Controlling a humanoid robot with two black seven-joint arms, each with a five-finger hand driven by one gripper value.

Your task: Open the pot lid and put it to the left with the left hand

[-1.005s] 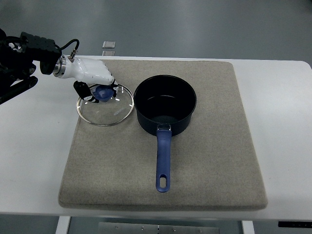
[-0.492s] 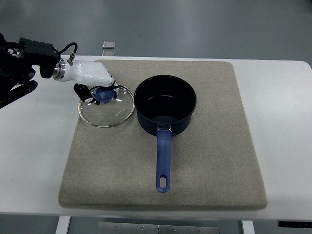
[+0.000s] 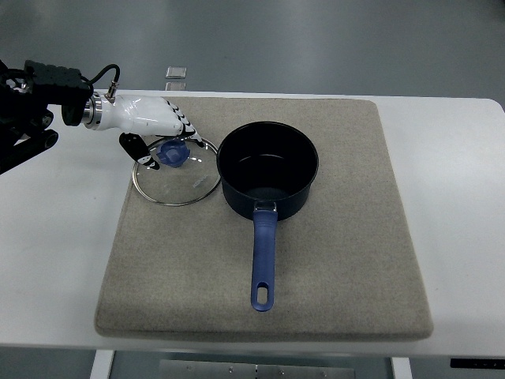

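Lid [image 3: 177, 170], clear glass with a blue knob [image 3: 171, 152], lies flat on the mat [image 3: 331, 260] just under the left hand [image 3: 155, 120], its rim close to the pot [image 3: 267, 167]. Fingers look loosened, gripping nothing. If a fingertip catches the knob, the lid could slide against the pot.
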